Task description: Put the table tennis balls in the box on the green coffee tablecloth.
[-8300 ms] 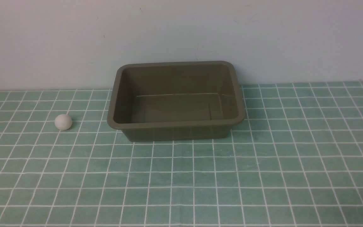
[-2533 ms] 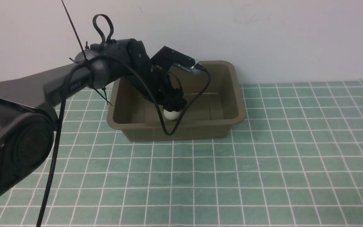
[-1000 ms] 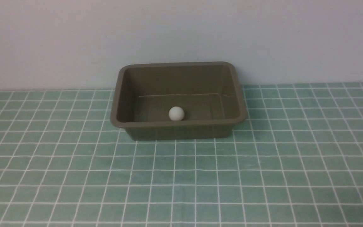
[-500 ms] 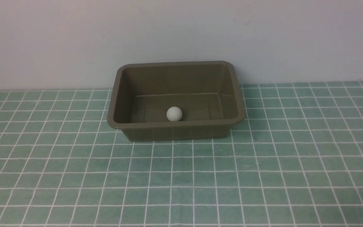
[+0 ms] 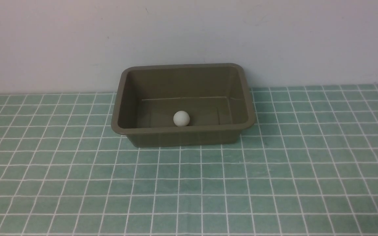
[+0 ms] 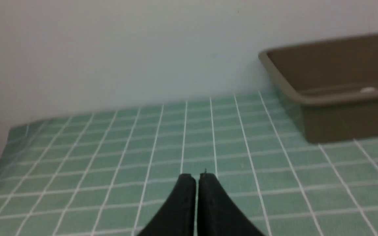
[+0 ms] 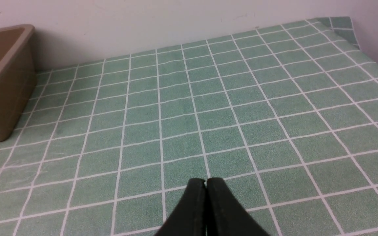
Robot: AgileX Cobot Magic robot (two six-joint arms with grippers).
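The white table tennis ball (image 5: 181,118) lies on the floor of the olive-brown box (image 5: 182,131), near its front wall. The box stands on the green checked tablecloth (image 5: 274,180) against the back wall. Neither arm shows in the front view. In the left wrist view my left gripper (image 6: 197,177) is shut and empty over the cloth, with the box (image 6: 340,118) apart from it; a sliver of the ball (image 6: 367,89) shows over the rim. In the right wrist view my right gripper (image 7: 205,181) is shut and empty over the cloth, and a corner of the box (image 7: 2,95) is apart from it.
A plain pale wall (image 5: 189,32) rises right behind the box. The cloth's far corner (image 7: 340,24) curls up by a side wall in the right wrist view. The cloth's edge (image 6: 11,134) shows in the left wrist view.
The left arm, which was in the box over the ball 2.5 s ago, has left the front view. The ball stays in the box. Only my left gripper has moved in the last half second.
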